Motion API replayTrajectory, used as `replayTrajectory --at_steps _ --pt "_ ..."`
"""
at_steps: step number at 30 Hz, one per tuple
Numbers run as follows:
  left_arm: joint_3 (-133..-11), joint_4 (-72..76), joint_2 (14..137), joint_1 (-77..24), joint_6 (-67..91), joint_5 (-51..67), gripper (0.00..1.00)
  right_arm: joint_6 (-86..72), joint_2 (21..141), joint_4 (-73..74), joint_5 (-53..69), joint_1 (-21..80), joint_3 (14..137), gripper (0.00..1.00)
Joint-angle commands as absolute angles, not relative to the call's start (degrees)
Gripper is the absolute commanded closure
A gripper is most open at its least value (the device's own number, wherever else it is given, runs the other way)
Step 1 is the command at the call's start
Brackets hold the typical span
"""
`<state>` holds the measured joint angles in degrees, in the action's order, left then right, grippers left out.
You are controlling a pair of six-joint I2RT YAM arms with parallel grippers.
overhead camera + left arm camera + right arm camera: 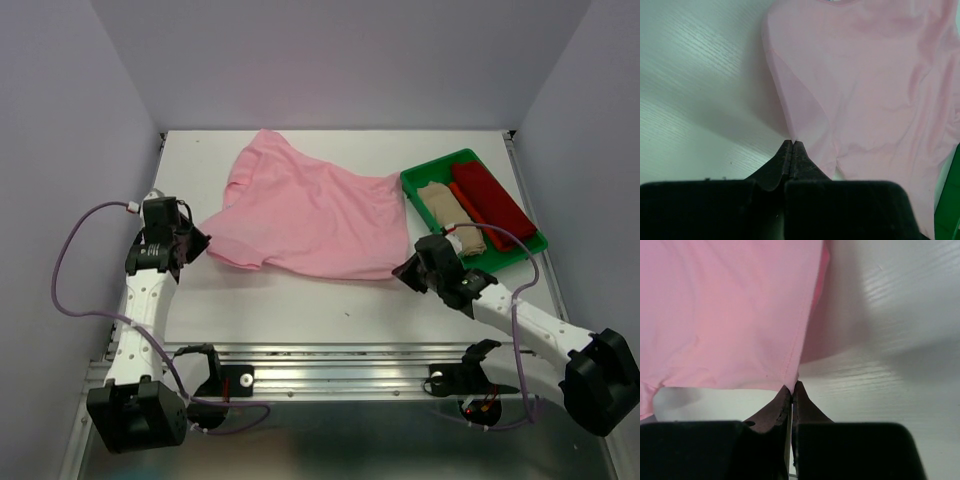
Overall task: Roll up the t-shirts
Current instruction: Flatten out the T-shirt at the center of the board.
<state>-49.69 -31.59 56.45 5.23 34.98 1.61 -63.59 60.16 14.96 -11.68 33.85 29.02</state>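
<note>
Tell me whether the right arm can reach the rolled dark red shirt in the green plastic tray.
Probably yes: the dark red shirt lies uncovered in its tray just past the right gripper. But that gripper is shut on the light pink t-shirt.

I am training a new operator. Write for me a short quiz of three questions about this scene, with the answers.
1. True or false: the pink t-shirt is already rolled.
2. What lies in the green tray? A) the beige shirt and the dark red shirt, both rolled. B) One folded towel. C) Nothing.
3. Fill in: the left fingers and the right fingers are both ____ on an edge of the pink t-shirt.

Key: 1 false, it lies spread on the table; 2 A; 3 shut.
</note>
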Motion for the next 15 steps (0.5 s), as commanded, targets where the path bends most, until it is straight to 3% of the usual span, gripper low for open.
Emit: replayTrajectory --at_steps 1,10,12,13,15 --pt "-54.4 -32.5 53.7 5.0 35.2 1.4 1.00 -60.6 58.1 16.8 -14.4 34.4 34.6 0.99" --pt "-51.5 -38.0 49.8 5.0 35.6 -1.1 1.00 -61.6 57.7 21.1 -10.9 34.4 30.4 0.98" --pt "-50.4 -37.7 49.6 5.0 35.9 -0.4 1.00 -61.8 57.4 21.8 -10.9 34.4 30.2 0.86" --pt "-49.7 -37.1 49.4 5.1 36.3 -0.3 1.00 -61.8 57.5 21.8 -10.9 34.4 30.3 0.73" --pt "-49.6 -36.7 49.5 5.0 36.4 -0.3 1.00 -62.1 57.9 22.1 -11.0 34.4 30.5 0.59"
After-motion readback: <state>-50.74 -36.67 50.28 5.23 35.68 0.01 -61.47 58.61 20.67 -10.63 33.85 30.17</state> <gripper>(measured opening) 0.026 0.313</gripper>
